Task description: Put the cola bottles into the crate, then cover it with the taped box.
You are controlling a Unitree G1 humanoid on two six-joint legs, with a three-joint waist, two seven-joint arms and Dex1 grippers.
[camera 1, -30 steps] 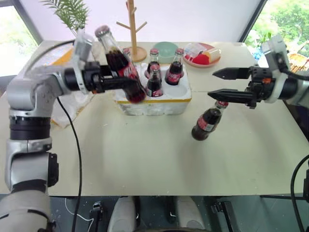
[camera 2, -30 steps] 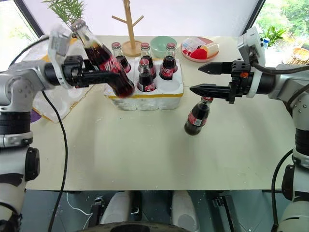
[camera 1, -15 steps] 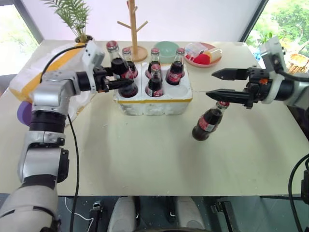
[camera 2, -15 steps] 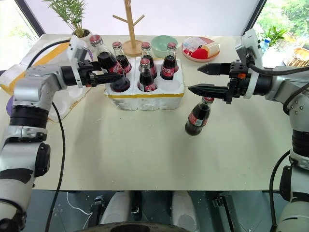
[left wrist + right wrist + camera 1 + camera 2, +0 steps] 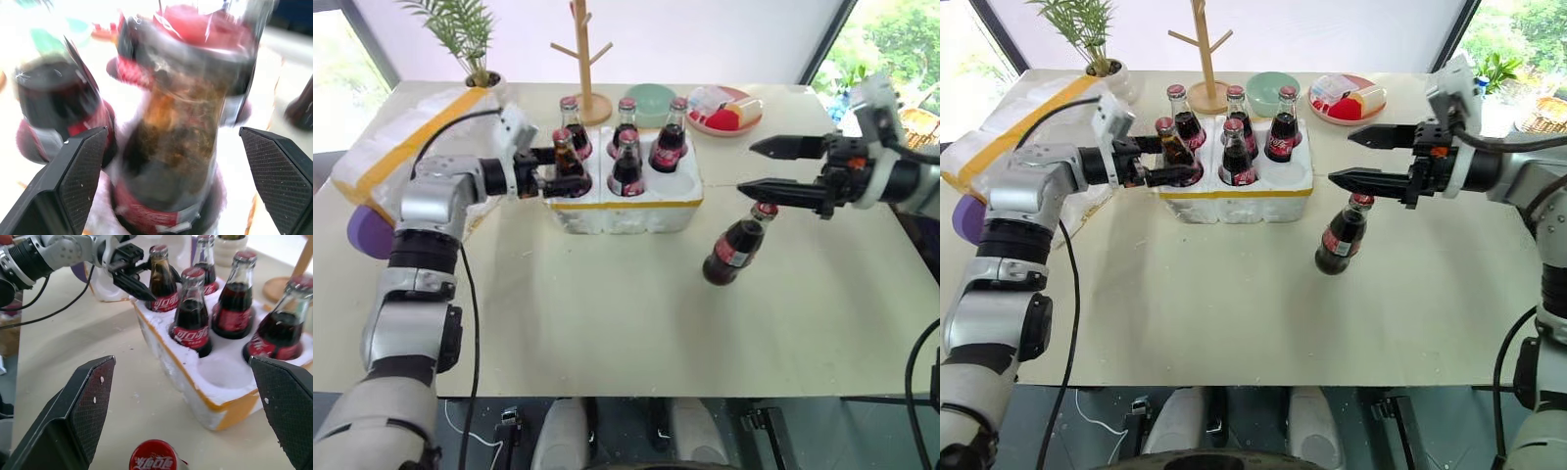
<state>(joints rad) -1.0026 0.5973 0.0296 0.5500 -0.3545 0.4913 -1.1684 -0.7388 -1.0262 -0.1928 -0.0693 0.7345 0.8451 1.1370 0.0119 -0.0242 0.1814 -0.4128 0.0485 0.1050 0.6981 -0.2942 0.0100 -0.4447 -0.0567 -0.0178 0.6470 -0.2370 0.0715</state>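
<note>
Five cola bottles (image 5: 626, 162) are standing in the crate (image 5: 625, 204), the left gripper (image 5: 1167, 161) spreading its fingers either side of one. The right gripper (image 5: 759, 166) is hovering wide apart above the sixth bottle (image 5: 734, 244) on the table (image 5: 607, 313); the taped box (image 5: 406, 142) is lying at far left.

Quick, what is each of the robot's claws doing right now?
Left tool: open, fingers either side of a cola bottle standing in the crate.
Right tool: open, holding nothing, above the bottle on the table.
</note>
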